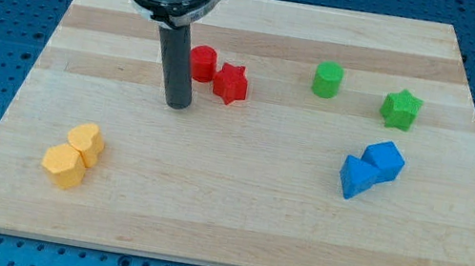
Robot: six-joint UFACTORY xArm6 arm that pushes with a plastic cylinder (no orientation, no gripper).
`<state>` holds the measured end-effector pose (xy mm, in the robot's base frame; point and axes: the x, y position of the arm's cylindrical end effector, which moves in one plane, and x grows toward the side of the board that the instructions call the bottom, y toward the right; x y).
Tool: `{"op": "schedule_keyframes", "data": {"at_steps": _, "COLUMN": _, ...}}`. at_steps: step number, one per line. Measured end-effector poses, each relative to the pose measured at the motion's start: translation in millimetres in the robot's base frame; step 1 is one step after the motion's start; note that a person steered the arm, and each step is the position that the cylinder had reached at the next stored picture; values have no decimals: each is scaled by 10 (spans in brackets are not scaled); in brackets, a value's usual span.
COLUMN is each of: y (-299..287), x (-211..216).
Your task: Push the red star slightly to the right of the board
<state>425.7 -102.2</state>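
Note:
The red star (231, 84) lies on the wooden board (233, 219) in the upper middle. A red cylinder (203, 62) touches it on its upper left. My tip (178, 104) rests on the board to the left of the red star and a little below it, with a small gap between them. The dark rod rises from the tip to the arm's grey head at the view's top.
A green cylinder (328, 79) and a green star (401, 107) lie at the upper right. Two blue blocks (383, 160) (357, 177) touch at the right. Two yellow blocks (85, 141) (65, 165) touch at the lower left.

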Motion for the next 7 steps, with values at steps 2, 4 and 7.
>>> {"op": "schedule_keyframes", "data": {"at_steps": 2, "y": -84, "x": -90}}
{"op": "schedule_keyframes", "data": {"at_steps": 4, "y": -103, "x": -91}}
{"op": "schedule_keyframes", "data": {"at_steps": 7, "y": -105, "x": -170}}
